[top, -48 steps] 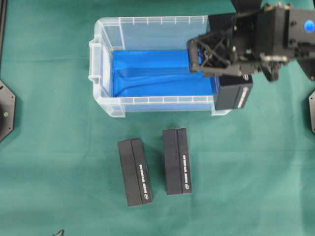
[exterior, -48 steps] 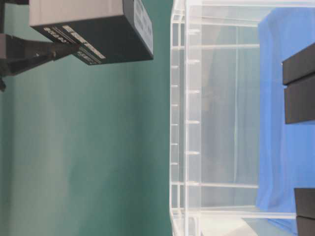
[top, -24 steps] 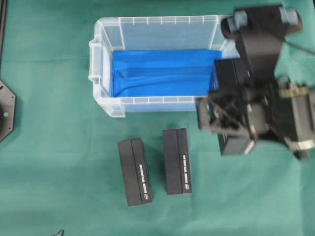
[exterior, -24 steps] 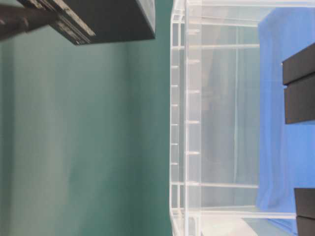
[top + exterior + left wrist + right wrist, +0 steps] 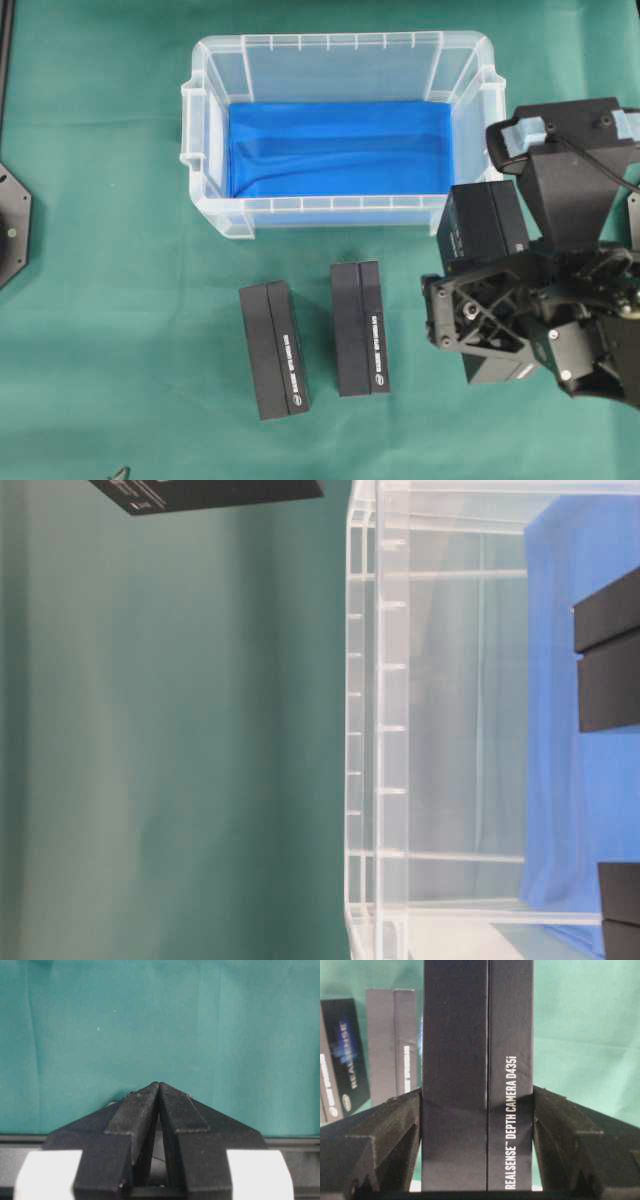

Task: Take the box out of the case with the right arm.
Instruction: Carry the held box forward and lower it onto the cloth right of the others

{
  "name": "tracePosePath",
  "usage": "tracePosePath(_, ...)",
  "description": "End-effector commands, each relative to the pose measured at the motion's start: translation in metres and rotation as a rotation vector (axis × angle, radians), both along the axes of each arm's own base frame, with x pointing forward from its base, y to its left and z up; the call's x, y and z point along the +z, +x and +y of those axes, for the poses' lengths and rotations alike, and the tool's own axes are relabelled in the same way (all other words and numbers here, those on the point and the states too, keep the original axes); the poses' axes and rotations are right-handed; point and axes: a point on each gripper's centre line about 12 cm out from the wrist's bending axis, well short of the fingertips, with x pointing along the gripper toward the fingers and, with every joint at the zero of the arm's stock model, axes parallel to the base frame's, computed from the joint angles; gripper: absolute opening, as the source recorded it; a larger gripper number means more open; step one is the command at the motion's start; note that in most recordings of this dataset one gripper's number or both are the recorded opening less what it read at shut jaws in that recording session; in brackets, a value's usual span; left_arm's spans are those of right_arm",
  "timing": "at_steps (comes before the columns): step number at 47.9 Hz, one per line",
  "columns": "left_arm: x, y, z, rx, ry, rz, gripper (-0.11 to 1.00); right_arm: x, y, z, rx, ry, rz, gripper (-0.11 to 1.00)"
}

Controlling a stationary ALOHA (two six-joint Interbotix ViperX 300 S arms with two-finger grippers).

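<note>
Two boxes already lie on the green cloth below the case. I hold a third box pinched in the right gripper, outside the case, ready to set down beside them. My left gripper rests with jaws pressed together.

A green-covered counter carries a clear case and, near it, two black boxes lying side by side.

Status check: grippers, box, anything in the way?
Right gripper clamps box, outside case. Left gripper shut, idle. Two boxes on cloth alongside.
</note>
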Motion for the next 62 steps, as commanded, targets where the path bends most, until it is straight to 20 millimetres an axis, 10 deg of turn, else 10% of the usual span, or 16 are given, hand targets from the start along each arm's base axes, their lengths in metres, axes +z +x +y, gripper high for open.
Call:
tracePosePath(1,0.006,0.002,0.0,-0.001,0.001,-0.02,0.02,0.011,-0.004,-0.001,-0.004,0.013,-0.028,0.65)
tracePosePath(41,0.006,0.002,0.0,0.001,0.0,-0.02,0.02,-0.154,0.008,0.017,-0.056,0.107,-0.023,0.65)
tracePosePath(62,0.005,0.002,0.0,0.001,0.001,-0.019,0.02,-0.171,0.006,0.015,-0.075,0.107,-0.011,0.65)
